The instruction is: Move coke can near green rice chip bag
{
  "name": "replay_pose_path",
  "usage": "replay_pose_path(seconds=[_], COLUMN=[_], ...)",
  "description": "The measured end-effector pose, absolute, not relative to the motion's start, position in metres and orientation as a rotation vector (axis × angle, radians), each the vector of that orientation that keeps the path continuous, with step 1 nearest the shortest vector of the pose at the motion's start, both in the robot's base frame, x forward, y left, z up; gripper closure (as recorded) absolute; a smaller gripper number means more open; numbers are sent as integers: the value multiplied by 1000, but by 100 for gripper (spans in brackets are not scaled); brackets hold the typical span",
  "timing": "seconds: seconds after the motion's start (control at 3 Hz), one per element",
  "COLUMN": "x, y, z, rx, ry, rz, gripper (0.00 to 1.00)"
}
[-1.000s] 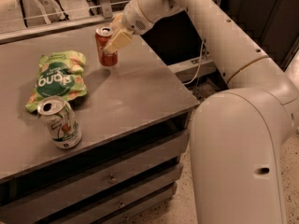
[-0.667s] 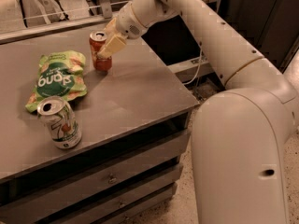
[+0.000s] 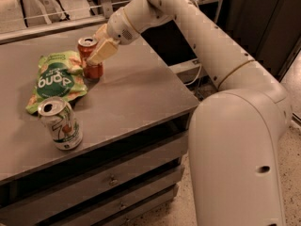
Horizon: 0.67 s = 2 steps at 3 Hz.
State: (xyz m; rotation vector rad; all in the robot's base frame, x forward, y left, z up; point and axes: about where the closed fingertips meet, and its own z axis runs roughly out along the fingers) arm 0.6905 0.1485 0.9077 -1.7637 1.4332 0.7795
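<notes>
Presently the gripper (image 3: 95,55) sits at the far left part of the grey table (image 3: 141,93), opening around the coke can (image 3: 94,70): one pale finger (image 3: 101,52) lies slantwise across the can's near side, while the other is hidden behind it. Upright, the can stands just beside the far right edge of the green rice chip bag (image 3: 55,81); whether the two touch cannot be told. The bag lies flat, label up. Nearer, close to the table's near edge, stands a white-and-green can (image 3: 60,124), upright, just beside the bag's near corner. Reaching in from the right, the white arm (image 3: 202,36) rises from the bulky robot base (image 3: 240,159). Drawers (image 3: 113,178) front the table below.
</notes>
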Motion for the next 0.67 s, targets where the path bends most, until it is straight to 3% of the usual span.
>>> replay_pose_path(seconds=[0.67], x=[689], y=[153], z=[904], rx=[-1771], ry=[1432], rz=[789], gripper=[15])
